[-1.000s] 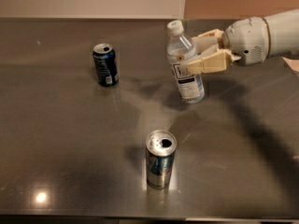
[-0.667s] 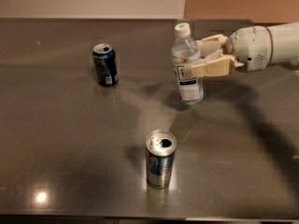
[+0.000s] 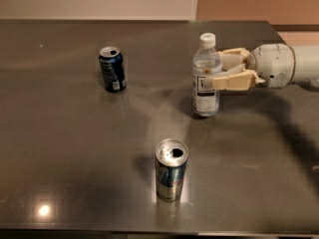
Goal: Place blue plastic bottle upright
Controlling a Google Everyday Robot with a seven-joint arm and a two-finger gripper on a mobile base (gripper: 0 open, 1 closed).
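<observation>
The blue plastic bottle (image 3: 205, 81) is clear with a white cap and a white label. It stands upright on the dark table (image 3: 65, 148), right of centre, with its base on the surface. My gripper (image 3: 218, 69) reaches in from the right at mid-bottle height. Its two cream fingers (image 3: 234, 80) straddle the bottle's right side, one in front and one behind, and they are shut on it.
A dark blue soda can (image 3: 112, 68) stands upright at the left back. A silver-and-blue slim can (image 3: 171, 169) stands upright in front, below the bottle. My white wrist (image 3: 274, 65) extends off the right edge. The table's front edge runs along the bottom.
The bottle has gone from tilted to upright and moved slightly right with my gripper, and its base now rests on the table.
</observation>
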